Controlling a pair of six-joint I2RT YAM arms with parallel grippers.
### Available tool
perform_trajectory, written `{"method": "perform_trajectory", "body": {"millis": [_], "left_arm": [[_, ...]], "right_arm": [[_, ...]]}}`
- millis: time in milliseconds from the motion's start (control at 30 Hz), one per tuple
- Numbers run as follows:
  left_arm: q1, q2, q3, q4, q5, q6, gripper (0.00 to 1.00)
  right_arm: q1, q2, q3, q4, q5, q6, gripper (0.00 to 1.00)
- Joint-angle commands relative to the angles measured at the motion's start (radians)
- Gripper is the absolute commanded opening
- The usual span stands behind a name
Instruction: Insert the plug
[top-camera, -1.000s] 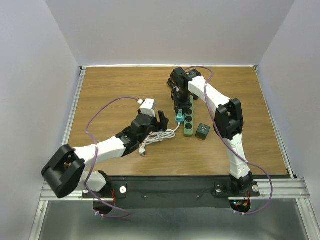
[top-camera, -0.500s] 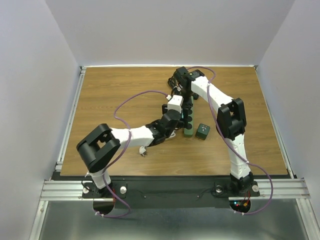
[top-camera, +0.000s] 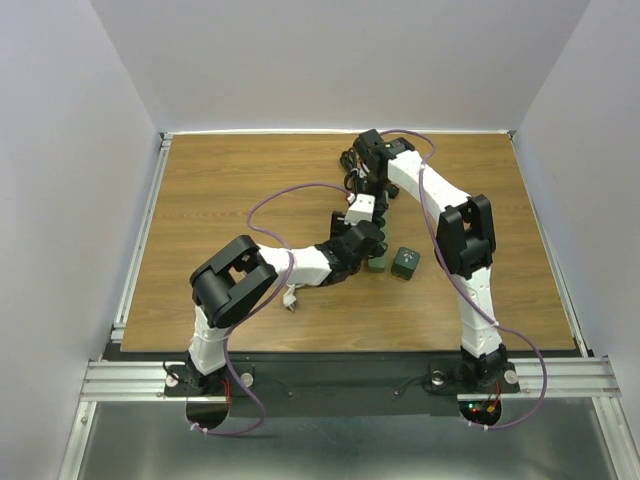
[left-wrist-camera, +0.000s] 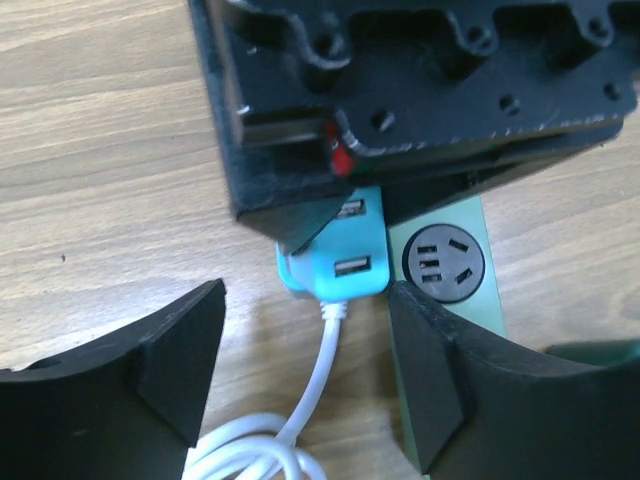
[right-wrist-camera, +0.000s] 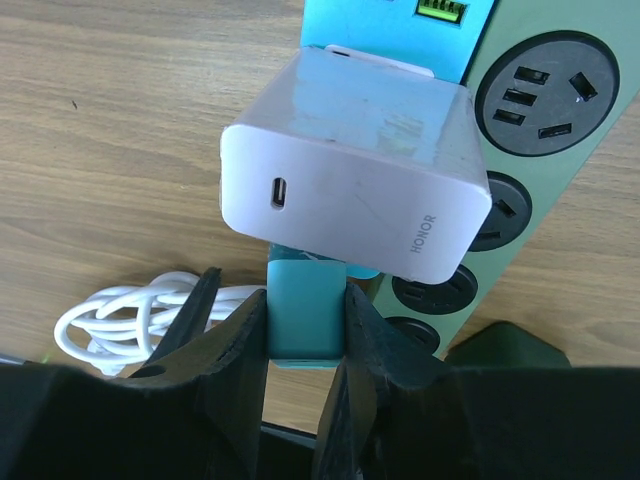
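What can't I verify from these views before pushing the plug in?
- Pins of the teal plug: right wrist view, hidden beneath its body and the white charger.
- Sockets of the power strip: top view, mostly covered by both arms, too small.
- Far end of the teal plug: left wrist view, blocked by the black body of the right gripper.
- End of the white cable: left wrist view, cut off by the bottom edge.

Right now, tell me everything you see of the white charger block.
The white charger is a glossy plastic block with rounded edges, an empty oval port on one face and grey HONOR lettering on the same one. It sits tilted over a teal block clamped in the right hand, beside the green power strip. Its prongs are hidden.
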Motion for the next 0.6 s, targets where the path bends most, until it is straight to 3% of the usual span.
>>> {"method": "perform_trajectory", "body": {"millis": [0, 267, 400, 567], "left_arm": [[0.001, 0.022, 0.076, 0.034, -0.059, 0.042, 0.72], [0.038, 0.067, 0.107, 0.062, -0.035, 0.057, 0.47], [0.066, 0.079, 0.107, 0.061, -0.015, 0.050, 0.26], [0.101, 0.088, 0.097, 0.050, 0.019, 0.027, 0.16]], "right_arm": [[-0.018, -0.037, -0.016, 0.111, 0.000, -0.019, 0.20], [-0.017, -0.044, -0.029, 0.114, -0.006, -0.025, 0.34], [-0.020, -0.044, -0.024, 0.114, -0.002, -0.030, 0.46], [-0.026, -0.052, -0.021, 0.116, 0.005, -0.031, 0.57]]}}
